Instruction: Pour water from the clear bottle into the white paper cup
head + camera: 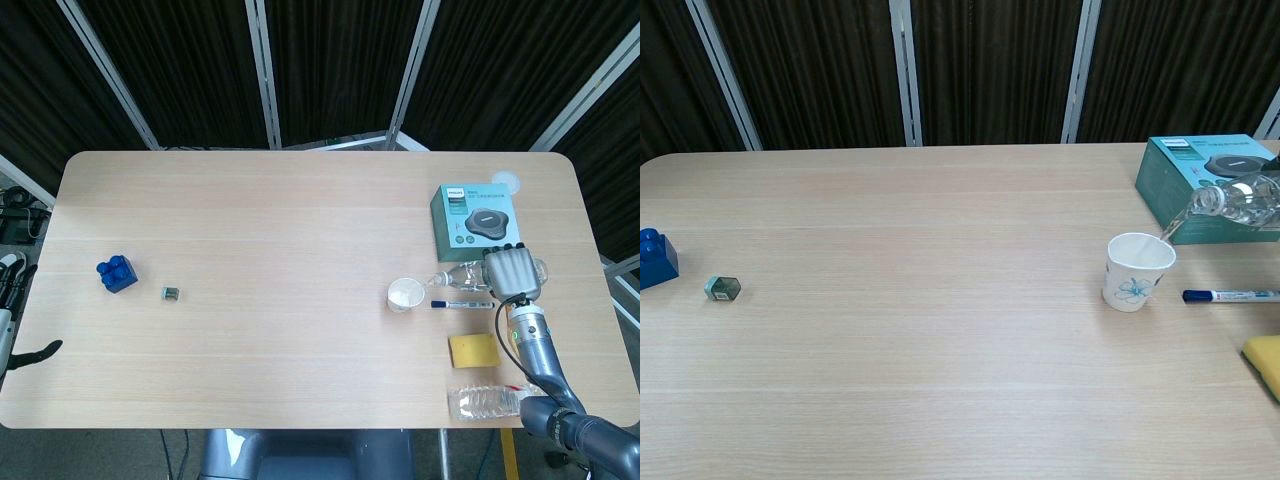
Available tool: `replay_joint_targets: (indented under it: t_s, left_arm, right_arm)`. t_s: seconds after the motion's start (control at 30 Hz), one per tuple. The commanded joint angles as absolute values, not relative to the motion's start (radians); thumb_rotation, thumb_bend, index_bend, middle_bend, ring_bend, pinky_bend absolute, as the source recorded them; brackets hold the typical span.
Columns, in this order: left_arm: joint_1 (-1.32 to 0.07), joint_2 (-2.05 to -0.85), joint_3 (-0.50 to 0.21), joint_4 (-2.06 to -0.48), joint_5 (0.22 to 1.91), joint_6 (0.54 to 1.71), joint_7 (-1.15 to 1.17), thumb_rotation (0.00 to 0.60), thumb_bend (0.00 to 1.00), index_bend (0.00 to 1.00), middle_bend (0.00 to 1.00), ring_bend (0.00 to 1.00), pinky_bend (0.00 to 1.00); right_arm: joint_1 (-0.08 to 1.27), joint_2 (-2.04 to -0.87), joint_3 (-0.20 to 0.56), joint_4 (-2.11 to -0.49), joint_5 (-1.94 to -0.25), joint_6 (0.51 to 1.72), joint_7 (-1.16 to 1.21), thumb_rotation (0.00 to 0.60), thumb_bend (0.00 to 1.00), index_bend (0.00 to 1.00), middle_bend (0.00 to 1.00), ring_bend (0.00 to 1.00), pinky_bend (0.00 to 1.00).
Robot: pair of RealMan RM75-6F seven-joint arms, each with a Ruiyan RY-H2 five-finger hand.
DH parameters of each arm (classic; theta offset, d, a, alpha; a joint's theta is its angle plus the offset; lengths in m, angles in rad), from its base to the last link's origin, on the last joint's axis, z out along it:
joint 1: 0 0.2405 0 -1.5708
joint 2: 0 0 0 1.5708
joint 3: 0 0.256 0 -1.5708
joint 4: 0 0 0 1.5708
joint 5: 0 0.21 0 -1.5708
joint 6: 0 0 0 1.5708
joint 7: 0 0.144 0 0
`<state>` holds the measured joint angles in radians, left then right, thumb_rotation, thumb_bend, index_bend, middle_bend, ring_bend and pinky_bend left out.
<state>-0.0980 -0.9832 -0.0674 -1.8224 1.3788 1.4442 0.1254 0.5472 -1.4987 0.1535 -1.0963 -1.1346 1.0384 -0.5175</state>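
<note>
Pouring step, in hand: a thin stream leaves the mouth of the clear bottle and falls toward the rim of the white paper cup.

Right hand: at right of centre in the head view, fingers wrapped over the bottle's body, clamped on it. Bottle tipped close to level, neck pointing left toward the cup, mouth just above and to the right of the cup's rim.

Cup: upright on the surface, right of centre in both views, just left of the hand. Blue pen lies beside it, lower right.

Left hand: at the far left edge of the head view, off the surface; its fingers are apart.

Next move, as judged: hold the tilt steady with the mouth over the cup, then right the bottle once the cup has enough. The stream lands near the rim, so spilling is the risk.
</note>
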Motion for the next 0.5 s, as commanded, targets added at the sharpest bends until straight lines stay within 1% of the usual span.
replay_joint_targets:
  t_s: [0.03, 0.5]
  left_arm:
    - [-0.098, -0.983, -0.068, -1.822, 1.378, 1.444, 0.126, 0.6, 0.0, 0.0, 0.0, 0.0, 0.0]
    - [-0.098, -0.982, -0.067, -1.823, 1.379, 1.445, 0.124, 0.6, 0.0, 0.0, 0.0, 0.0, 0.0]
  right_arm:
    - [0.549, -1.497, 0.157, -1.103, -1.128, 1.038, -0.529, 0.6, 0.52, 0.5, 0.59, 0.51, 0.49]
    - [0.548, -1.491, 0.16, -1.122, -1.117, 1.041, -0.551, 0.6, 0.53, 0.5, 0.59, 0.51, 0.49]
